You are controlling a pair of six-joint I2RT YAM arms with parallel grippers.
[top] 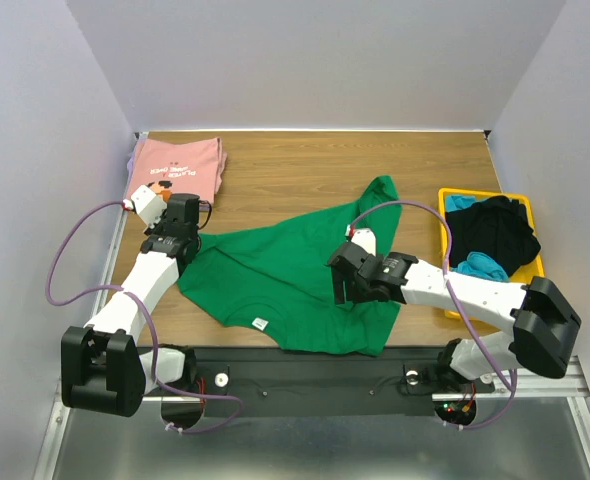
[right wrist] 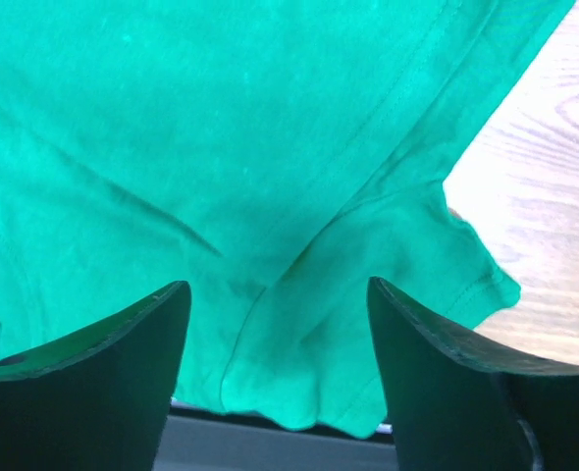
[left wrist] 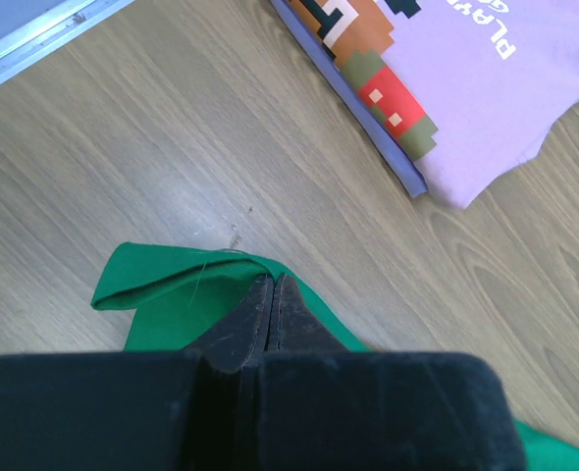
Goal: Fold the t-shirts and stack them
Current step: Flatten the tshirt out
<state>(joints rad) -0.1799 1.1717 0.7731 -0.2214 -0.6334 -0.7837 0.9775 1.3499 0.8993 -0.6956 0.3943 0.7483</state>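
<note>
Counting the cloth first: two t-shirts lie on the brown wood-grain table (top: 305, 165), one plain bright green soft cloth t-shirt (top: 275, 270) and one dusty pink t-shirt with a pixel graphic and white lettering (top: 175, 165). Two grippers are over the table.

The green shirt is spread, rumpled, across the middle of the table and reaches the near edge, with its small white neck label (top: 260, 323) facing up near the front. The left gripper (left wrist: 272, 294) has its two fingers pressed together on a folded edge at the shirt's left side, pinching the cloth well above the wood. The right gripper (right wrist: 275, 363) hangs over the shirt's right part with its fingers spread wide. Only green fabric shows below the gap, with a hem and bare wood to one side.

The pink shirt lies folded in the far left corner, apart from the green one and just beyond the left gripper. One yellow plastic tray (top: 442, 205) sits at the table's right edge beside the right arm, holding a black garment (top: 495, 235) and a teal cloth (top: 483, 267).
</note>
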